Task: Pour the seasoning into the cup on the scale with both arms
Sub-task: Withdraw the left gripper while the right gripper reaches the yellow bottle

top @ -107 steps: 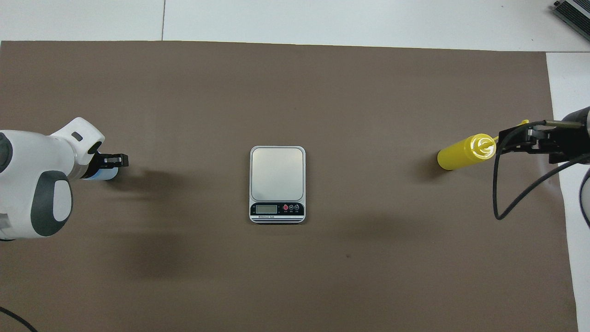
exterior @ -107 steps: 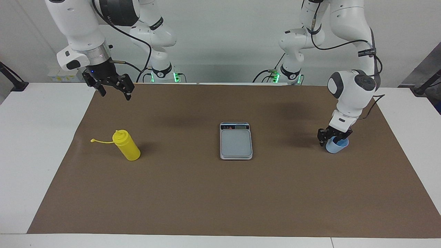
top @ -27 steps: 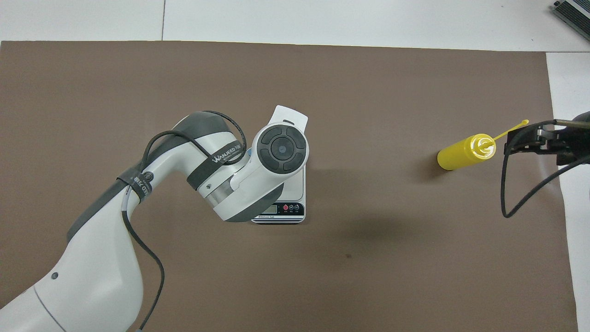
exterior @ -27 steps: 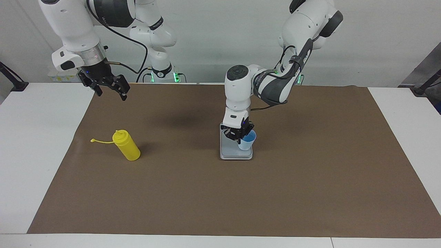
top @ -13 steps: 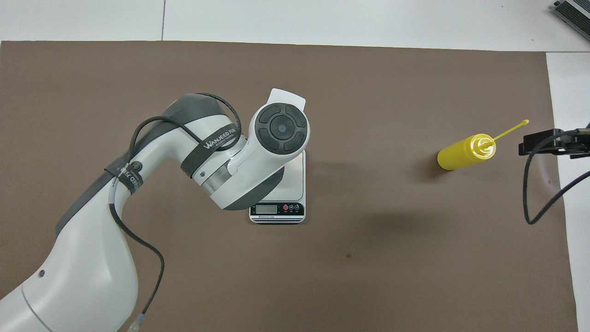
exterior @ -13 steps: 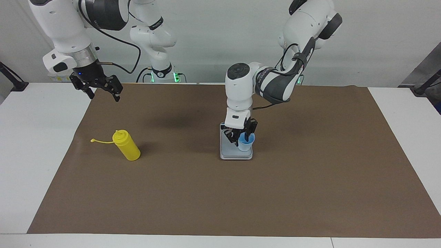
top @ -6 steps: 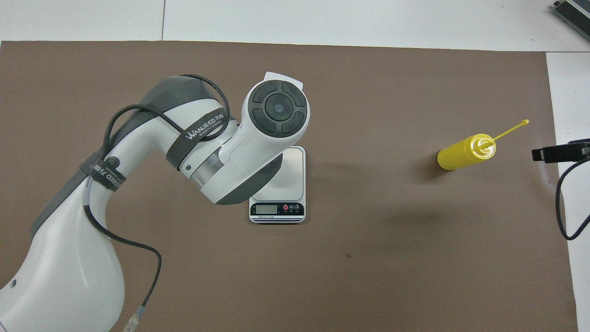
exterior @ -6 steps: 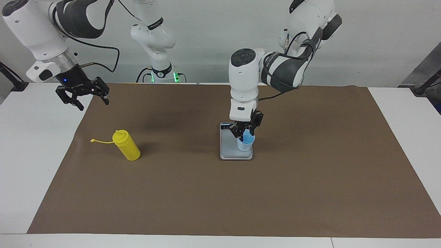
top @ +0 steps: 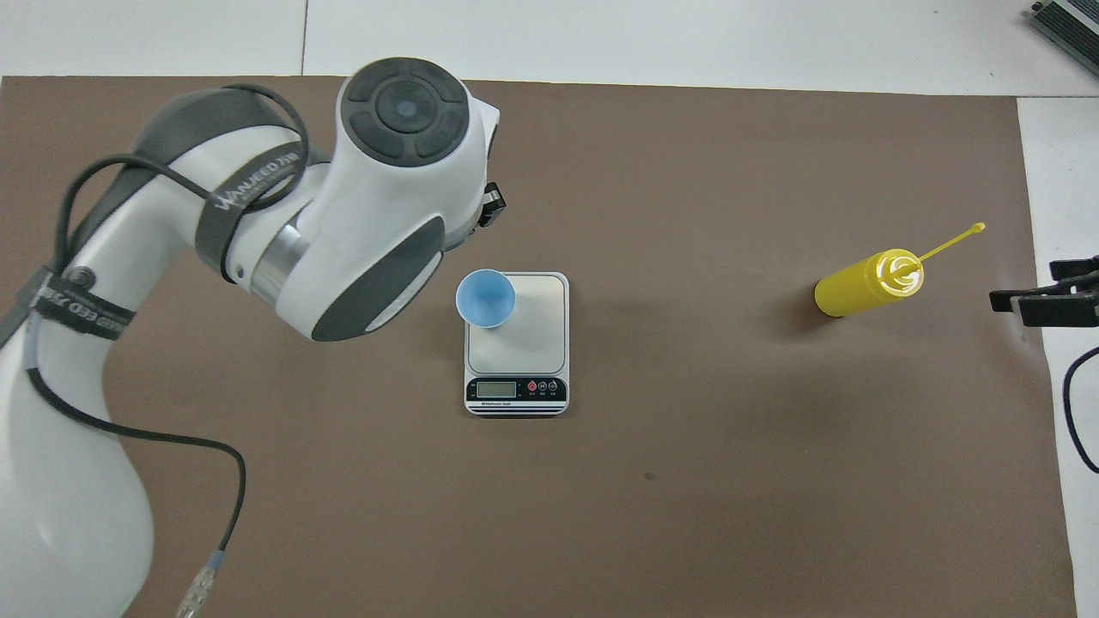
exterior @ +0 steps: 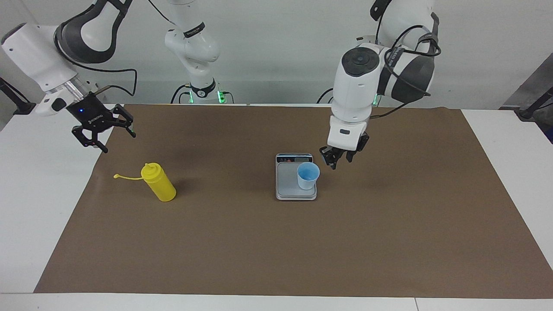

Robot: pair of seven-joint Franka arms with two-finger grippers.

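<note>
Standing upright on the scale, the light-blue cup sits on the weighing plate at the edge toward the left arm's end of the table, near the middle of the facing frame; in the overhead view the cup shows just left of centre, on the plate's upper left corner, with the scale's dark display strip toward the bottom of the frame. The left gripper hangs just right of the cup in the facing view, above the brown mat, apart from the cup and holding nothing; its fingers stand parted. In the overhead view the left arm's white and grey wrist fills the upper left of the frame and hides most of that gripper. The yellow seasoning bottle stands upright on the mat at the left of the facing frame, its thin cap strap stretched out toward the frame's left edge; in the overhead view the bottle is at the right. The right gripper hovers in the upper left of the facing frame, over the mat's edge and well above the bottle, its fingers spread wide and empty; only its black tips show at the right edge of the overhead frame.
</note>
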